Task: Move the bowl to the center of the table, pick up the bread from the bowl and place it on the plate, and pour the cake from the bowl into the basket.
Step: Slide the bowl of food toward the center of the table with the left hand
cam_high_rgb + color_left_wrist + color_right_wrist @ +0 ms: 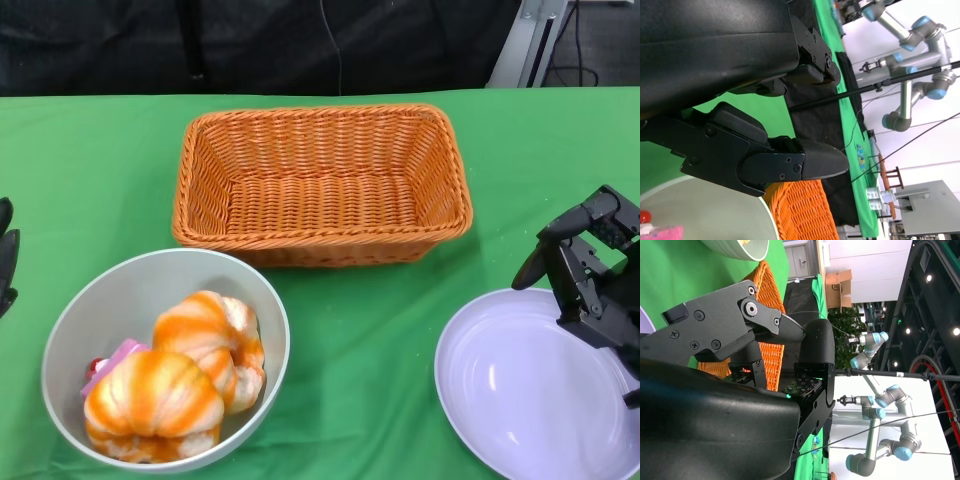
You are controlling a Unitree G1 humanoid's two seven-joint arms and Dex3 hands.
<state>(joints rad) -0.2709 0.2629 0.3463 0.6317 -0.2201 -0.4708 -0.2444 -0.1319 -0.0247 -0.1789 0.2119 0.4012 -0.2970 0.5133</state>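
A grey bowl (pixel 100 300) sits at the front left of the green table, holding two orange-striped bread rolls (pixel 190 370) and a pink cake (pixel 112 362) tucked beneath them. An orange wicker basket (pixel 320 180) stands empty at the middle back. A pale lilac plate (pixel 520 400) lies at the front right. My right hand (pixel 590 270) hovers over the plate's far right rim, fingers closed and holding nothing. My left hand (pixel 6 255) shows only as fingertips at the left edge, beside the bowl and apart from it. In the left wrist view the left hand (pixel 765 150) holds nothing.
The green cloth (pixel 360 340) lies bare between bowl and plate. A black curtain backs the table. Robot arms on stands (pixel 875 405) show beyond the table in the wrist views.
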